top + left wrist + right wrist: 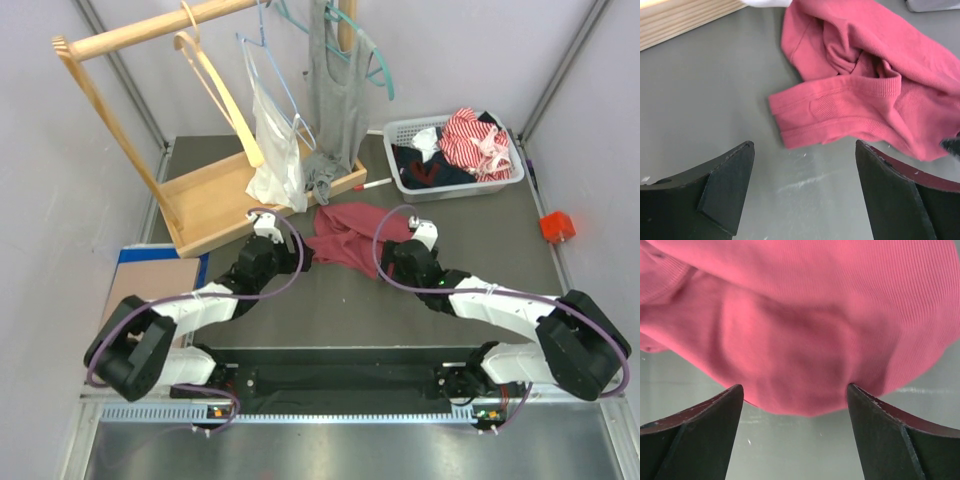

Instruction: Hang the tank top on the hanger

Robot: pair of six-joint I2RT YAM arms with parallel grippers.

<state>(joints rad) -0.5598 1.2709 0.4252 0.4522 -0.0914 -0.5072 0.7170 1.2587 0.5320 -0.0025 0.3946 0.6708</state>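
The maroon tank top [345,235] lies crumpled on the grey table, just in front of the wooden rack. The tan wooden hanger [215,85] hangs bare on the rack's rail at the back left. My left gripper [296,247] is open and empty, low at the top's left edge. In the left wrist view the tank top [865,90] lies just beyond my open fingers [804,150]. My right gripper [381,262] is open at the top's right edge. In the right wrist view the fabric [805,325] bulges just ahead of the fingertips [795,390], nothing held.
The wooden rack's base [215,205] stands at the back left. A white camisole on a blue wire hanger [275,150] and a grey tank top on a teal hanger [335,100] hang there. A white basket of clothes [508,186] is back right, an orange block [557,226] at the right.
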